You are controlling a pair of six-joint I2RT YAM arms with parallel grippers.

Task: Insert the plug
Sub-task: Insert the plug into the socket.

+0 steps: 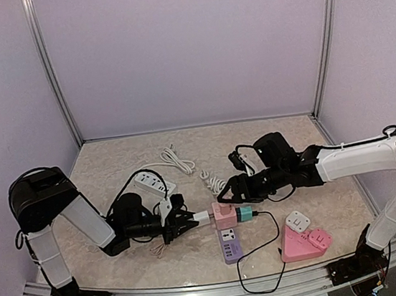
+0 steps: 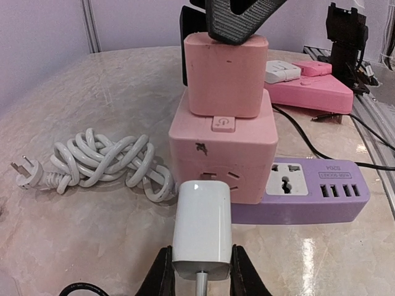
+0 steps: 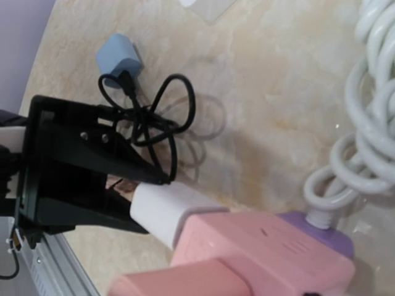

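The white plug [image 2: 202,228] is a boxy charger with a grey cord. My left gripper [image 2: 199,259] is shut on its rear end, low over the table. Its front end meets the side face of the pink cube socket [image 2: 222,154], and its prongs are hidden. From above, the plug [image 1: 202,219] touches the cube [image 1: 224,215] with my left gripper [image 1: 189,223] behind it. The cube sits on a purple power strip [image 2: 315,197]. My right gripper [image 1: 227,196] comes in from the right and is open at the smaller pink block [image 2: 225,74] on top of the cube.
A coiled white cable [image 2: 105,160] lies left of the cube. A white power strip [image 1: 152,184] is at the back left. A pink triangular socket [image 1: 304,243] with a white adapter [image 1: 297,221] is at the front right. A black cable [image 1: 262,256] loops in front. A teal plug [image 1: 244,214] is at the cube's right side.
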